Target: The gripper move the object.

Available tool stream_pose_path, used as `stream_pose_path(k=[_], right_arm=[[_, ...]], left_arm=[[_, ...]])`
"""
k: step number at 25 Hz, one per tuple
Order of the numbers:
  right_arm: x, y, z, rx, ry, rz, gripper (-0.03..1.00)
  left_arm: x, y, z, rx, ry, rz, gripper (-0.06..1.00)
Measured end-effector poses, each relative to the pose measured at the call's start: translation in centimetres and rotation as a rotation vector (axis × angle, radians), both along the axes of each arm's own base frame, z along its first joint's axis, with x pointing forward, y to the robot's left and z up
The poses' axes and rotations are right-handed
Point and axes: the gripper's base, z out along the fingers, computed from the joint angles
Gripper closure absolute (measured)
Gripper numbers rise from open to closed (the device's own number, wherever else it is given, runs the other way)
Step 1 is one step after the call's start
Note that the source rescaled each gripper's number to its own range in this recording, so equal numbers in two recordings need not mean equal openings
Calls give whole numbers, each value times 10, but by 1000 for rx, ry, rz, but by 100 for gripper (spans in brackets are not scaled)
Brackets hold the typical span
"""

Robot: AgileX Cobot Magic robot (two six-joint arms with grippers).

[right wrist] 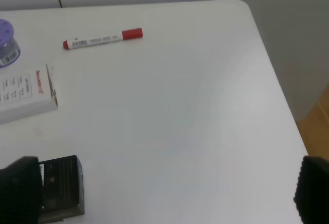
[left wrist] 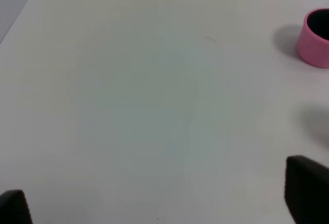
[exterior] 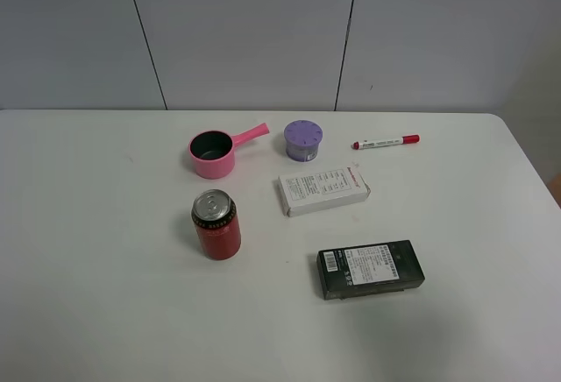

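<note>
We see the purple container (exterior: 303, 140) near the table's (exterior: 105, 312) far edge, between the pink pot (exterior: 213, 153) and the marker (exterior: 386, 142). Both the left gripper (left wrist: 164, 203) and the right gripper (right wrist: 164, 193) have fingers spread wide, holding nothing.

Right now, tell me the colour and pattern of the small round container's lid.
Purple lid, dotted; clearest in the exterior high view.

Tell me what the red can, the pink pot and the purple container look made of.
Red can: likely aluminium, with a shiny silver top and pull tab. Pink pot: probably matte plastic, uniformly pink with a dark inside. Purple container: apparently plastic, opaque lavender with a dotted lid.
</note>
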Motion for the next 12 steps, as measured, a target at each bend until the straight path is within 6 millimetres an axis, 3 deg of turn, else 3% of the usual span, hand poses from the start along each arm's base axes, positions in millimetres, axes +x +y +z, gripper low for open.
stream_pose_path(k=[4, 12], right_arm=[[-1, 3, -13, 35, 33, 21, -2], [-3, 4, -15, 39, 26, 24, -2]], left_arm=[[0, 0, 0, 0, 0, 0, -6], [0, 0, 0, 0, 0, 0, -6]])
